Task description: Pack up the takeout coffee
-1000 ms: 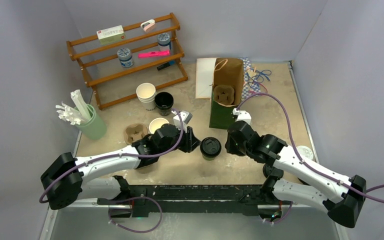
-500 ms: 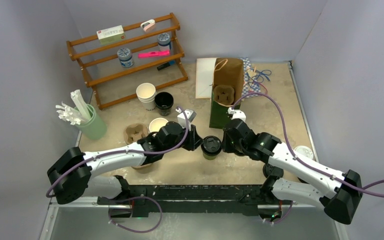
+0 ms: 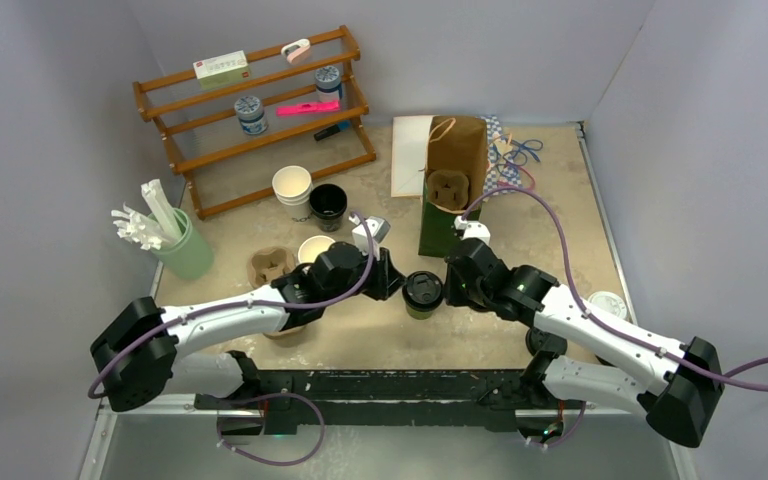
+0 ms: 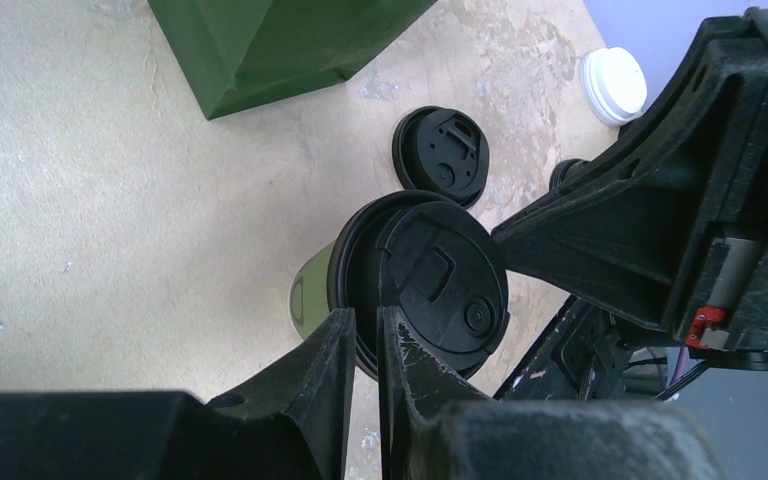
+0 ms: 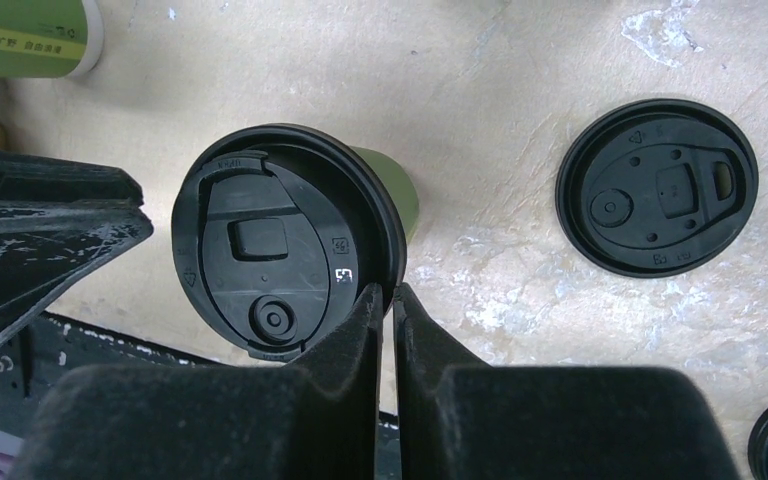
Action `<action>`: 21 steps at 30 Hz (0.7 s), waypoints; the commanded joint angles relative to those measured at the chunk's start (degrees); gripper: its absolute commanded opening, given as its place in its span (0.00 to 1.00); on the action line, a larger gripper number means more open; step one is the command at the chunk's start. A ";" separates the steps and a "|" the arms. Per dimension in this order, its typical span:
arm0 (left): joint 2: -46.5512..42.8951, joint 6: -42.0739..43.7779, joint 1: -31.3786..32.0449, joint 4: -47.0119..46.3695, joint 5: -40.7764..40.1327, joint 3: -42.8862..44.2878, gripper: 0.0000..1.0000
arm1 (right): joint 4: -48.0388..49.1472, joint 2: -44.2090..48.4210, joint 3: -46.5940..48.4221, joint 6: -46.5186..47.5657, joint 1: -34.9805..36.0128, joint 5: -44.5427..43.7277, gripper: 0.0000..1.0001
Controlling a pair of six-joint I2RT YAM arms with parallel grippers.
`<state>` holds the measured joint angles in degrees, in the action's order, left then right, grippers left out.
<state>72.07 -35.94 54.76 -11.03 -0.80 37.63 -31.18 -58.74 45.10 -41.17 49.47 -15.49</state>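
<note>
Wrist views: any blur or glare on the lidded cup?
Left wrist: left fingers soft up close, lid sharp, no glare. Right wrist: lid embossing crisp, right fingers slightly soft. Top external: even light, no glare.

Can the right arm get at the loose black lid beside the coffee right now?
Probably yes. The loose lid lies flat beside the takeout coffee, nothing on or across it. The right gripper is close by but pinches the coffee's lid rim, so it must let go first.
</note>
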 commanded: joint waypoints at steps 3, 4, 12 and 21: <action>-2.89 -0.82 -1.76 -0.53 0.53 0.37 0.17 | 0.85 -0.01 -2.01 0.32 -0.26 0.87 0.09; -3.10 -0.87 -2.03 -0.83 1.15 0.13 0.17 | 0.93 0.07 -2.04 0.30 -0.26 0.96 0.09; -0.99 -0.36 -2.95 -0.49 5.79 0.57 0.18 | -0.66 0.12 0.04 1.78 -0.26 1.27 0.09; -5.01 0.73 -4.00 3.37 6.26 -0.33 0.18 | -5.09 1.04 4.06 2.15 -0.26 -1.02 0.15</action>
<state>70.61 -36.34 51.35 -10.04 4.62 37.60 -31.79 -58.74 45.43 -39.83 49.43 -15.33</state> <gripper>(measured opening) 0.173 0.137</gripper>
